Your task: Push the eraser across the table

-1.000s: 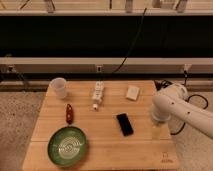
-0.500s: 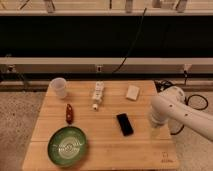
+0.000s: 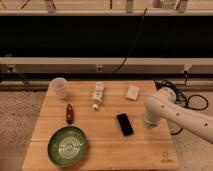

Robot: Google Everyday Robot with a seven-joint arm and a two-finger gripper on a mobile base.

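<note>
- Working on the push; judging it as early, approach stage only.
- Seeing the eraser (image 3: pixel 125 124) lying flat on the desk (image 3: pixel 146 151), slightly right of centre, long side running roughly front to back with a small skew.
- Seeing the pincer (image 3: pixel 149 121) hanging at the low end of the white arm (image 3: pixel 172 112), just right of the eraser, low over the desk.
- Not being able to tell whether the pincer is spread or pressed together; arm bulk hiding it.
- Reading a thin strip of bare wood between pincer and eraser, so probably not touching yet.
- Counting as done: lining up beside the eraser's right edge.
- Counting as left: closing the gap, making contact, sliding the eraser across the desk, likely leftward.
- Flagging the leftward path: red pepper (image 3: pixel 69 113) and green plate (image 3: pixel 67 145) sitting well apart from the eraser but in that direction.
- Noting the power strip (image 3: pixel 98 93), cream block (image 3: pixel 132 92) and cup (image 3: pixel 59 87) sitting further back, out of a straight sideways push.
</note>
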